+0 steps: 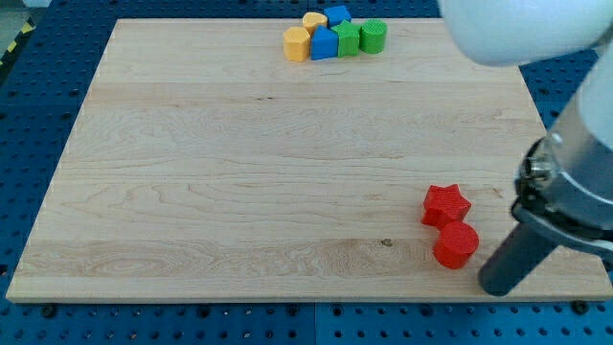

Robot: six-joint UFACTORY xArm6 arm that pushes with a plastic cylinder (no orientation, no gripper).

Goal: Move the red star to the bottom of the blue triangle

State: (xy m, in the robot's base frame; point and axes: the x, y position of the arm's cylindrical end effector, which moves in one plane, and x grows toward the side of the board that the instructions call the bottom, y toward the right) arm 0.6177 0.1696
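Red star lies near the view's lower right on the wooden board, touching or almost touching a red cylinder just below it. My tip rests on the board just to the view's right of the red cylinder, with a narrow gap between them, and lower right of the star; no gripper here, only the bare dark rod, holding nothing and touching no block as far as the angle lets me judge. Blue triangle sits well apart, in a tight cluster at the view's top centre: an orange block at its left, a green block at its right, a green cylinder beyond that, a yellow block and a blue block behind. Shapes of the rear cluster blocks are hard to make out. Board is pale wood grain, lying on a blue perforated table. The arm's white and grey body fills the view's right edge.
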